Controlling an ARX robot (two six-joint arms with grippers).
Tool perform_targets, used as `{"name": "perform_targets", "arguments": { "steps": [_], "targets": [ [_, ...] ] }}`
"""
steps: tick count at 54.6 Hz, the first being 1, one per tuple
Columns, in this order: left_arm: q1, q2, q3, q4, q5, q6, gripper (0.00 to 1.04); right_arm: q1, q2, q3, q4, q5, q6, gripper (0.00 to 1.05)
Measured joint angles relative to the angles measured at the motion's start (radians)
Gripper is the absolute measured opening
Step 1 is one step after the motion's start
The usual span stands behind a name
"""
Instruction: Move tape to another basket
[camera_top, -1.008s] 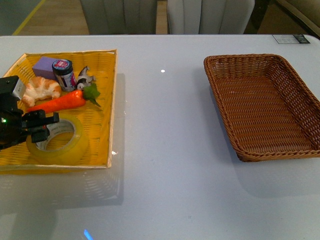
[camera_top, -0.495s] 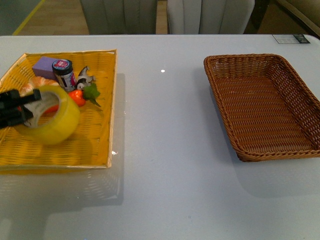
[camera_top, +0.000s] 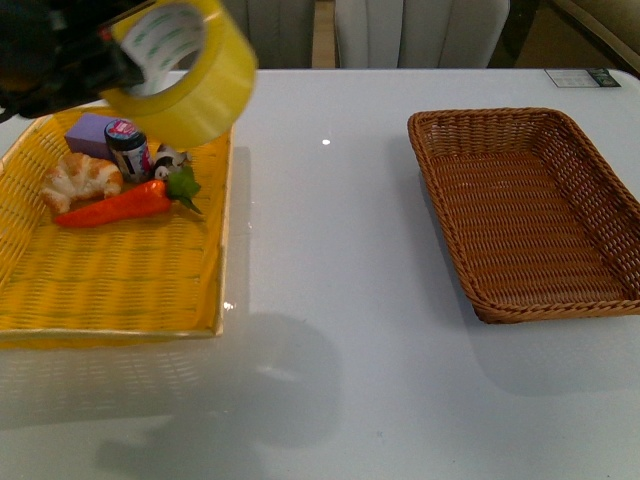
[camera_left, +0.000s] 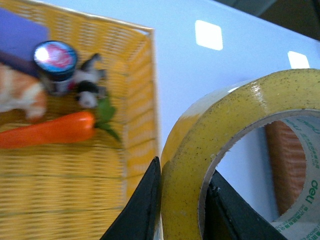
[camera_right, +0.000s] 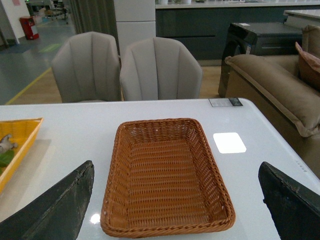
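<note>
Our left claw (camera_top: 112, 62) clenches the wall of the tape (camera_top: 185, 75), one finger inside the core and one outside. It holds the roll in the air above the far corner of the yellow tray (camera_top: 120, 290). The basket (camera_top: 480, 122) sits well apart on the table (camera_top: 330, 250). Our right claw (camera_right: 175, 170) is spread wide, facing it.

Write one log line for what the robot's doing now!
left gripper: shut on tape, held aloft | right gripper: open | basket: empty
</note>
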Motion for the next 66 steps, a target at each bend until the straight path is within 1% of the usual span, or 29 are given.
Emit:
{"name": "perform_targets", "arguments": {
  "steps": [6, 9, 12, 21, 26, 27, 29, 31, 33, 35, 36, 39, 42, 47, 51, 59, 66],
  "targets": [
    [-0.113, 0.000, 0.057, -0.022, -0.001, -0.040, 0.16, 0.000, 0.000, 0.000, 0.000, 0.000, 0.000, 0.96],
    [-0.154, 0.000, 0.075, -0.031, 0.000, -0.055, 0.16, 0.000, 0.000, 0.000, 0.000, 0.000, 0.000, 0.96],
    [-0.218, 0.000, 0.100, -0.040, 0.003, -0.083, 0.16, 0.000, 0.000, 0.000, 0.000, 0.000, 0.000, 0.96],
    [-0.307, 0.000, 0.119, -0.046, 0.039, -0.135, 0.16, 0.000, 0.000, 0.000, 0.000, 0.000, 0.000, 0.96],
    [-0.329, 0.000, 0.119, -0.046, 0.049, -0.157, 0.16, 0.000, 0.006, 0.003, -0.007, -0.001, 0.009, 0.96],
    [-0.331, 0.000, 0.119, -0.046, 0.049, -0.159, 0.16, -0.002, 0.017, 0.009, -0.029, -0.004, 0.015, 0.96],
    [-0.335, 0.000, 0.119, -0.046, 0.049, -0.163, 0.16, -0.003, 0.064, 0.051, -0.138, -0.023, 0.074, 0.96],
    [-0.338, 0.000, 0.119, -0.046, 0.048, -0.167, 0.16, -0.008, 0.173, 0.119, -0.284, -0.033, 0.157, 0.96],
    [-0.340, 0.000, 0.119, -0.046, 0.047, -0.167, 0.16, -0.014, 0.256, 0.161, -0.360, -0.058, 0.209, 0.96],
    [-0.343, 0.000, 0.119, -0.046, 0.048, -0.168, 0.16, -0.017, 0.329, 0.191, -0.386, -0.082, 0.272, 0.96],
    [-0.344, 0.000, 0.119, -0.046, 0.048, -0.168, 0.16, -0.018, 0.349, 0.198, -0.385, -0.086, 0.279, 0.96],
    [-0.348, 0.000, 0.116, -0.046, 0.050, -0.169, 0.16, -0.021, 0.448, 0.235, -0.332, -0.144, 0.348, 0.96],
    [-0.349, 0.000, 0.109, -0.046, 0.058, -0.173, 0.16, -0.021, 0.531, 0.273, -0.235, -0.203, 0.390, 0.96],
    [-0.352, 0.000, 0.104, -0.047, 0.078, -0.179, 0.16, -0.020, 0.622, 0.303, -0.108, -0.277, 0.431, 0.96],
    [-0.358, 0.000, 0.100, -0.051, 0.091, -0.185, 0.16, -0.011, 0.720, 0.317, 0.027, -0.350, 0.472, 0.96],
    [-0.366, -0.001, 0.098, -0.053, 0.102, -0.192, 0.16, 0.016, 0.921, 0.321, 0.246, -0.420, 0.509, 0.96],
    [-0.368, -0.004, 0.096, -0.058, 0.114, -0.192, 0.16, 0.033, 1.057, 0.327, 0.407, -0.473, 0.562, 0.96]
  ]
}}
